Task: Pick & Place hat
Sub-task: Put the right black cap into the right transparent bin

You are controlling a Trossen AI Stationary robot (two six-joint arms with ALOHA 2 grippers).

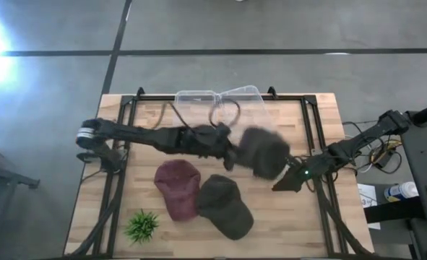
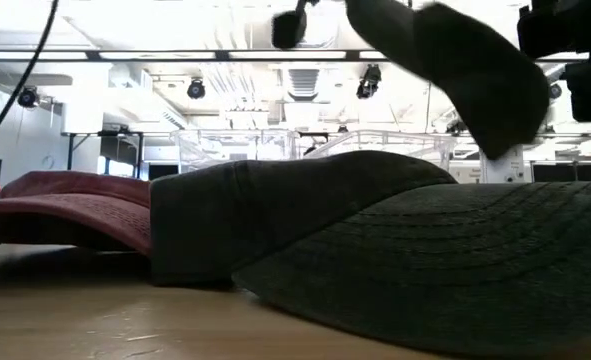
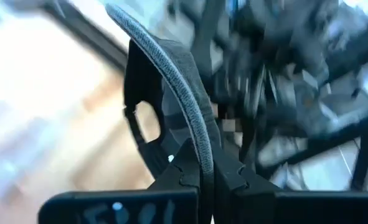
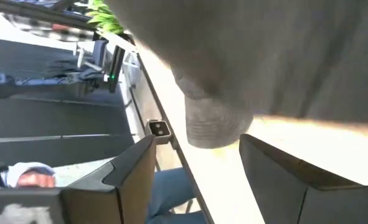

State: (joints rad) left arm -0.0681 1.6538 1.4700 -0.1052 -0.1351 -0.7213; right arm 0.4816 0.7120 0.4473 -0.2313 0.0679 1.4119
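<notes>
A dark grey hat [image 1: 265,152] hangs in the air over the table's middle right, and the low view shows it high up [image 2: 475,80]. My left gripper [image 1: 227,153] reaches in from the left and is shut on it. My right gripper [image 1: 279,185] sits open just near-right of the hat, whose grey cloth [image 4: 264,56] fills its wrist view above the spread fingers [image 4: 196,180]. A maroon hat [image 1: 177,188] and a dark olive hat [image 1: 226,206] lie on the table nearer me, the olive crown resting against the maroon one. My left gripper pinches the grey hat's brim between its two fingers, across the crown from the rear strap opening [image 3: 143,121]. The fingers come level from the table's left. The hat is lifted clear of the table and hangs out beyond the fingers toward the right.
A clear plastic container [image 1: 217,105] stands at the table's far edge behind the raised hat. A small green plant [image 1: 142,225] sits at the near left. Black frame rails [image 1: 316,137] run along both table sides. Bare wood [image 1: 292,224] shows at the near right.
</notes>
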